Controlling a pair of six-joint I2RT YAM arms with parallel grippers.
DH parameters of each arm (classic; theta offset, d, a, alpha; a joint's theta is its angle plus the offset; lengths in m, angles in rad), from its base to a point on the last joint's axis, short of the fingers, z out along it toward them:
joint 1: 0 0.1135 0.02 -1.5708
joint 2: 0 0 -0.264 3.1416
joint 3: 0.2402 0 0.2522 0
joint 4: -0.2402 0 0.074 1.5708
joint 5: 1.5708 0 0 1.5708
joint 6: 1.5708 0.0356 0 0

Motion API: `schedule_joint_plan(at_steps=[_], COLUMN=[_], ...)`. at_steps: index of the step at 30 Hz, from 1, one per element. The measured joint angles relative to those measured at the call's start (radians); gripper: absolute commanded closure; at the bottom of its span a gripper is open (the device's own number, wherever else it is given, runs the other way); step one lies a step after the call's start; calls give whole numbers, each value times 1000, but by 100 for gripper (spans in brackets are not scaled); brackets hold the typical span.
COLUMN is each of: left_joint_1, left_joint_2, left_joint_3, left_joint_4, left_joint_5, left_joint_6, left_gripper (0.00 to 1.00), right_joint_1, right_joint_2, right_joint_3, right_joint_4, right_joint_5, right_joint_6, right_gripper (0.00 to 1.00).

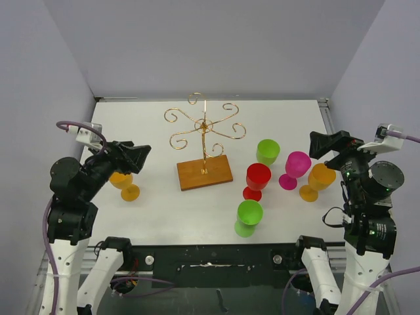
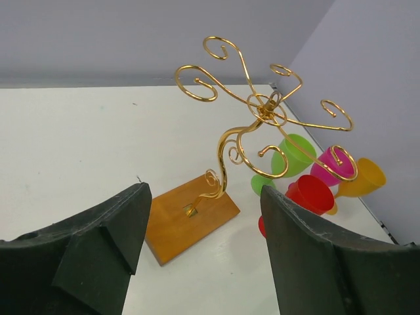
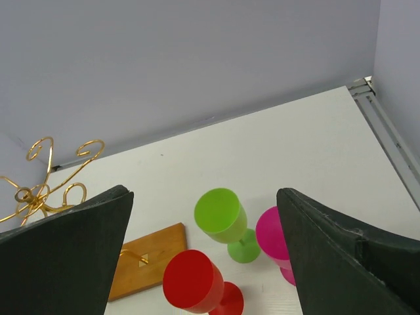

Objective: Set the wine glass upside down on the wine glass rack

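White counter carries upright glasses beside the rack, none hung yet; left pincer is part open and right pincer gapes wide, both empty, ready to pick.

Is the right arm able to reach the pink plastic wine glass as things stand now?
Probably yes. The open right tool hovers near the pink plastic wine glass with nothing between them; only the orange plastic wine glass stands close beside it.
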Motion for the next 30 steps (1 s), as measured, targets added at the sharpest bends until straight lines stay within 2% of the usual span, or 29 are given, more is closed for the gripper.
schedule_joint_plan(at_steps=[9,19,26,30], left_joint_1=[-17,-37,-37,-37], left_joint_2=[-23,-23,-24,-25], left_joint_3=[-66,-116,-162,-172], left_joint_4=[87,202,241,247], left_joint_5=[26,-8,-89,-110], left_joint_6=[-28,-32,-42,-43], left_gripper=[34,34,34,34], right_joint_1=[-23,-23,-4,117], right_joint_2=[9,86,263,335], right_joint_3=[-13,-42,-35,-33], right_joint_4=[-53,-96,-137,-158], right_joint_5=[-112,-204,-176,-63], right_joint_6=[-4,-62,-90,-89], right_gripper=[2,23,35,35])
